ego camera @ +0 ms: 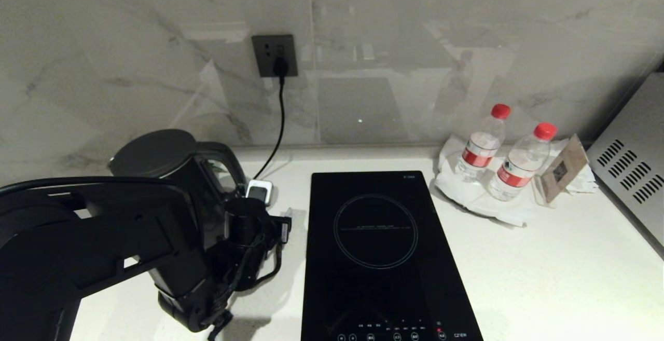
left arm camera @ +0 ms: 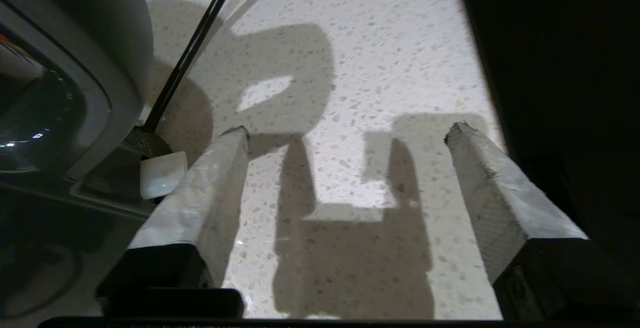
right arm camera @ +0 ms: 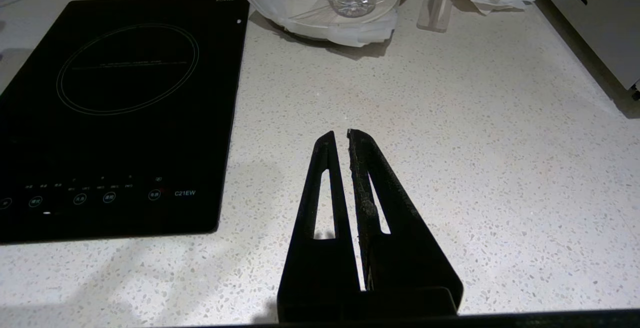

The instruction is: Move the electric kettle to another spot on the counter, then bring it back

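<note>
Left gripper [left arm camera: 345, 133] hangs released above the bare speckled table [left arm camera: 380, 58], its two pale padded fingers [left arm camera: 200, 203] spread wide apart with nothing between them; only their shadows fall on the stone. It sits between the electric kettle [ego camera: 171, 175] and the induction hob [ego camera: 376, 258], just beside the kettle's handle side and apart from it. The kettle stands upright at the table's left rear, lid on, partly hidden behind the left arm in the head view. A black power cord [ego camera: 280, 118] runs from the wall socket [ego camera: 274, 55] down to the kettle's foot, where a small white tab [ego camera: 259, 191] shows.

Right gripper [right arm camera: 348, 133] is parked over open table to the right of the hob, its black fingers clenched together and holding nothing. Two red-capped water bottles [ego camera: 500, 157] stand on a white wrapped tray near the back wall, well apart from the kettle. A grey vented appliance [ego camera: 630, 169] occupies the table's far right.
</note>
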